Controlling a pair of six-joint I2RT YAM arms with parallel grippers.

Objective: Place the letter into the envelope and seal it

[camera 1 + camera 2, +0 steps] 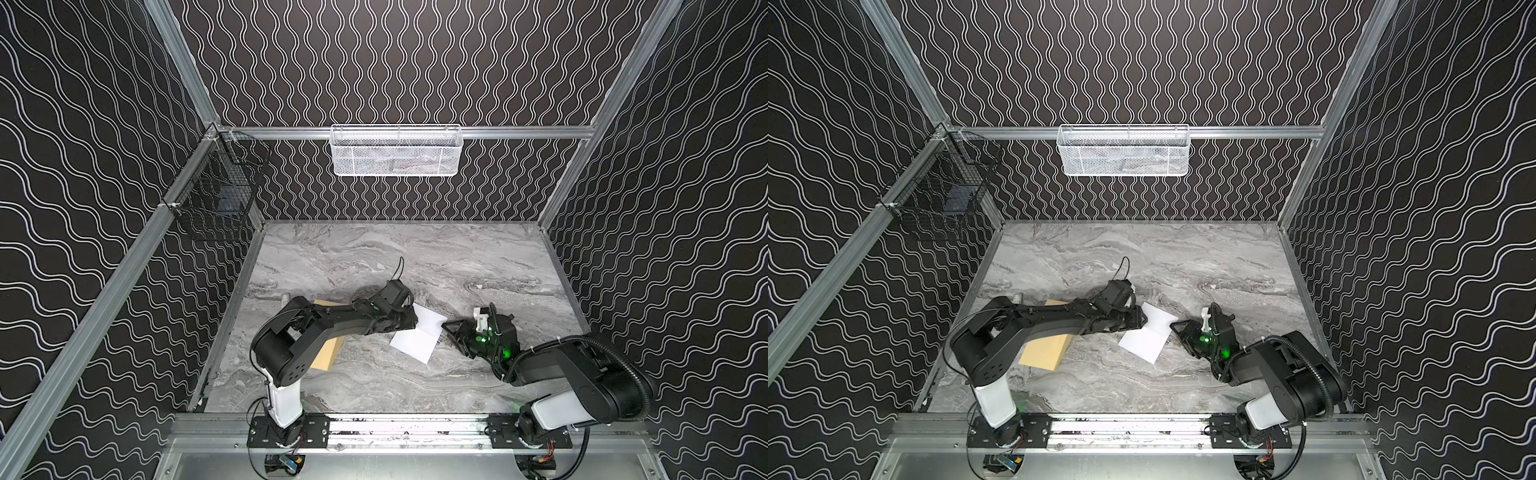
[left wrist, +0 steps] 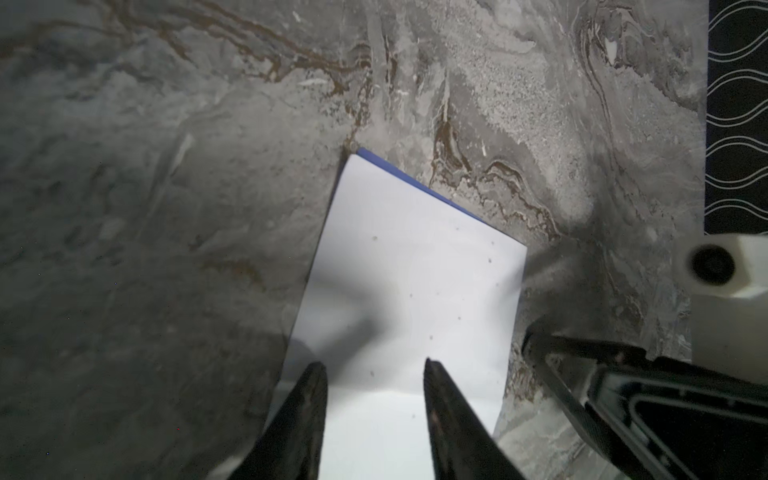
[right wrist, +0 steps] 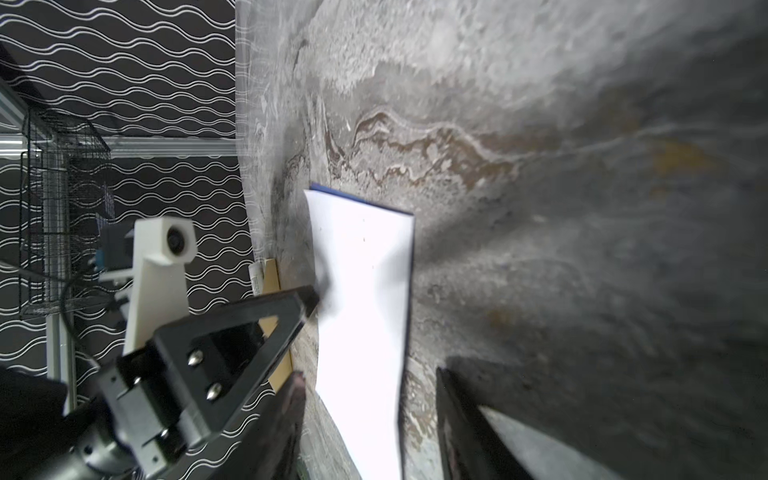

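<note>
Left arm: stretched low from its base at the near left, forearm crossing above the envelope (image 1: 328, 353), wrist dipped toward the table (image 1: 374, 257).
Left gripper (image 1: 412, 322): tips down at the left edge of the letter (image 1: 417, 338); released, with the two fingers (image 2: 316, 395) standing apart and white paper showing in the gap between them.
Right arm: folded back on itself from the near right base, elbow raised, wrist turned inward and low.
Right gripper (image 1: 445, 325): tip just beside the letter's right edge; released, jaws spread in the right wrist view, the sheet lying between them unpinched.
Letter: mid-table between both grippers, folded, plain white side up, creased across the middle, a thin blue edge peeking out at its far side.
Envelope: flat on the table to the left of the letter, apart from it, partly hidden under the left forearm in both top views.
</note>
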